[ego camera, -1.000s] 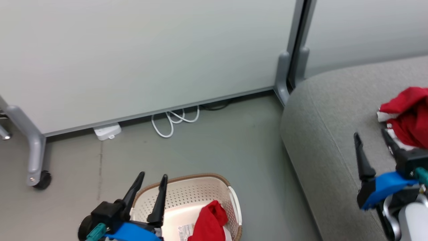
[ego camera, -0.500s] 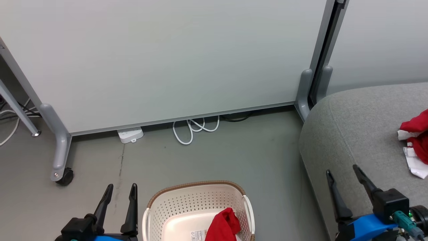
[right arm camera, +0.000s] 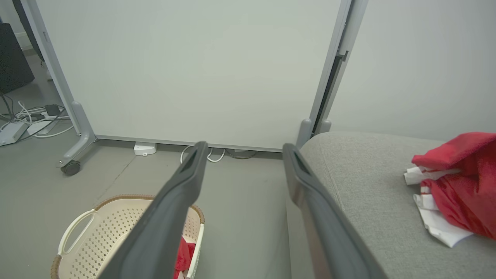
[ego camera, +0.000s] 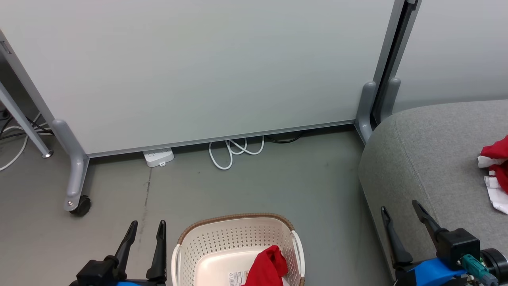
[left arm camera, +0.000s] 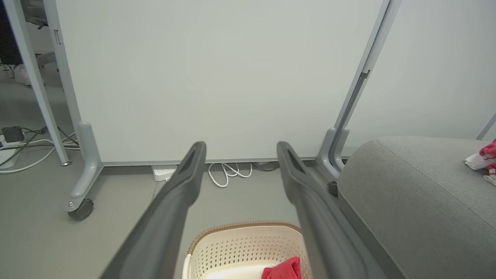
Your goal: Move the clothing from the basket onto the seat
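The cream basket (ego camera: 222, 242) with a brown rim stands on the floor at the bottom centre. One red garment (ego camera: 268, 267) lies bunched in its right half. A second red and white garment (ego camera: 494, 171) rests on the grey sofa (ego camera: 432, 159) at the right edge; it is larger in the right wrist view, red garment (right arm camera: 461, 182). My left gripper (ego camera: 146, 228) is open and empty, just left of the basket. My right gripper (ego camera: 401, 208) is open and empty over the sofa's front corner. In the left wrist view the basket (left arm camera: 240, 240) sits below the open fingers.
A pale wheeled partition panel (ego camera: 198, 71) stands behind the basket, with a caster (ego camera: 81, 205) at the left. A white power strip (ego camera: 158, 157) and looped white cable (ego camera: 234, 151) lie at its base. More cables (right arm camera: 27, 116) trail on the floor to the left.
The camera has swung left and back, so the whole scene slid right and down. Both grippers stay open and empty; the right one has drawn back from the garment on the sofa.
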